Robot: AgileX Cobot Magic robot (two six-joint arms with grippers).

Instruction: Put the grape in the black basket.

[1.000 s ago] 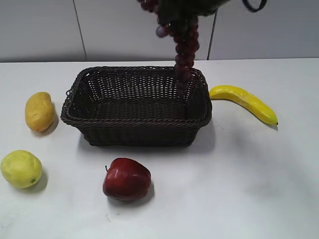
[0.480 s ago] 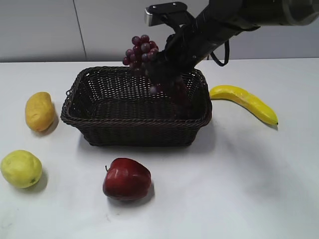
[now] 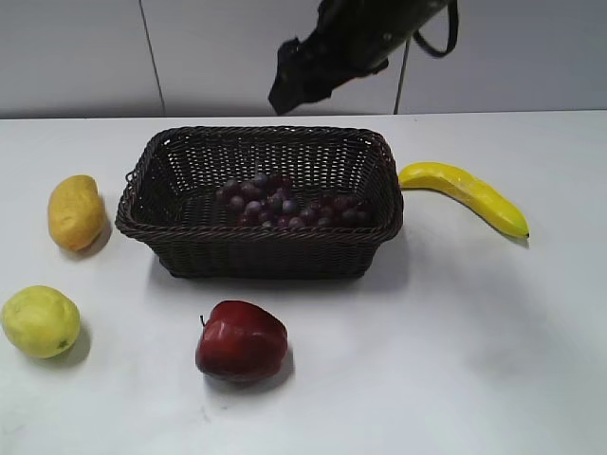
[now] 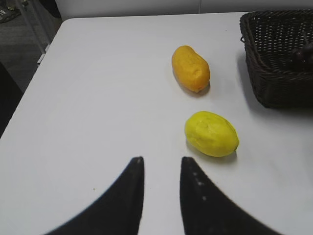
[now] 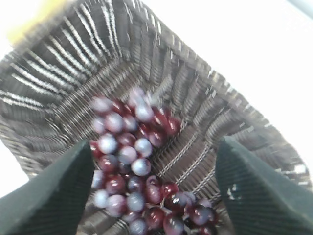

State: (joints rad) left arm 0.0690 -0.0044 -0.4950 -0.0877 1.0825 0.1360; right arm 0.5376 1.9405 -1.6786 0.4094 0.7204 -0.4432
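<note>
The grape bunch (image 3: pixel 285 204), dark red and purple, lies on the floor of the black wicker basket (image 3: pixel 171 232) at the middle of the table. It also shows in the right wrist view (image 5: pixel 137 166), lying loose inside the basket (image 5: pixel 161 63). My right gripper (image 3: pixel 299 81) is open and empty, raised above the basket's back rim; in its own view the gripper (image 5: pixel 154 149) has its jaws wide apart over the grapes. My left gripper (image 4: pixel 161 161) is open and empty above bare table, left of the basket (image 4: pixel 274 73).
A red apple (image 3: pixel 241 341) sits in front of the basket. A yellow lemon (image 3: pixel 40 321) and an orange mango (image 3: pixel 75 210) lie at the left. A banana (image 3: pixel 465 194) lies right of the basket. The table's left edge (image 4: pixel 29 83) shows in the left wrist view.
The right gripper lowered the hanging grape bunch into the basket, let it go, and rose back above the back rim. The bunch now lies on the basket floor.
</note>
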